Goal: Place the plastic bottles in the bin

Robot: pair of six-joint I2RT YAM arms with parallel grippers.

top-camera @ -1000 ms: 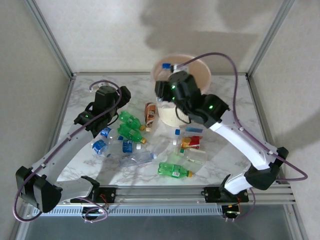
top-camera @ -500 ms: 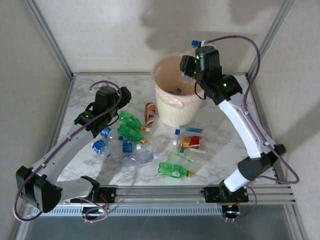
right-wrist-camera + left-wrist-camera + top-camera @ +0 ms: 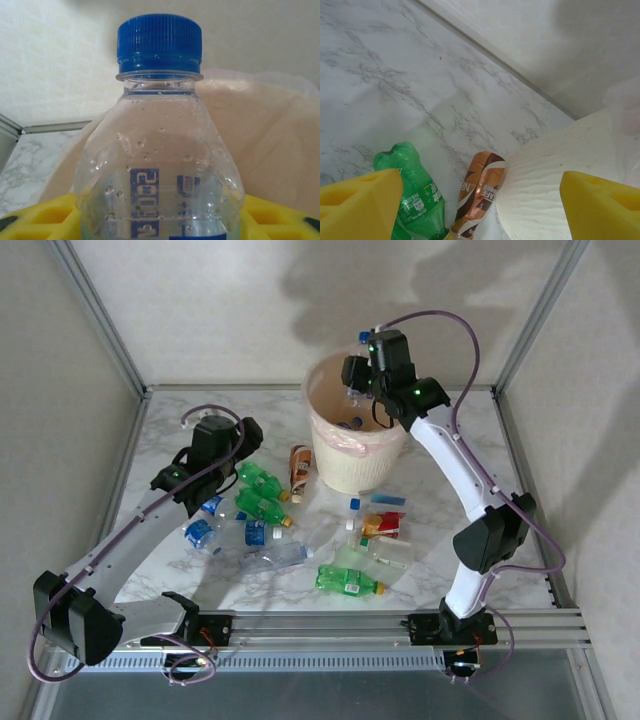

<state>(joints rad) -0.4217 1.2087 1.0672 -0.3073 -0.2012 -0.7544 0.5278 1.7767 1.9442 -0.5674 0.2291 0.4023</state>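
Note:
My right gripper [image 3: 356, 376] hangs over the far right rim of the cream bin [image 3: 355, 462], shut on a clear bottle [image 3: 159, 150] with a blue cap [image 3: 362, 337]. Its yellow fingers [image 3: 40, 215] flank that bottle, and the pinkish liner [image 3: 270, 130] lies behind. Another bottle [image 3: 351, 424] lies inside the bin. My left gripper [image 3: 243, 438] is open and holds nothing, hovering left of the bin. Below its pads [image 3: 362, 200] lie a green bottle [image 3: 415, 200] and a brown-orange bottle [image 3: 481, 192], which touches the bin wall [image 3: 555, 175].
Several more bottles are scattered on the marble table [image 3: 175, 440] in front of the bin: green ones [image 3: 260, 502] [image 3: 348, 581], a crushed clear one [image 3: 272, 558], blue-labelled ones [image 3: 200, 533], and red and yellow labels [image 3: 383, 525]. Frame posts stand at the table's far corners.
My right arm swung from the bin's near side round to its far right rim, carrying the clear bottle. The left arm has stayed still.

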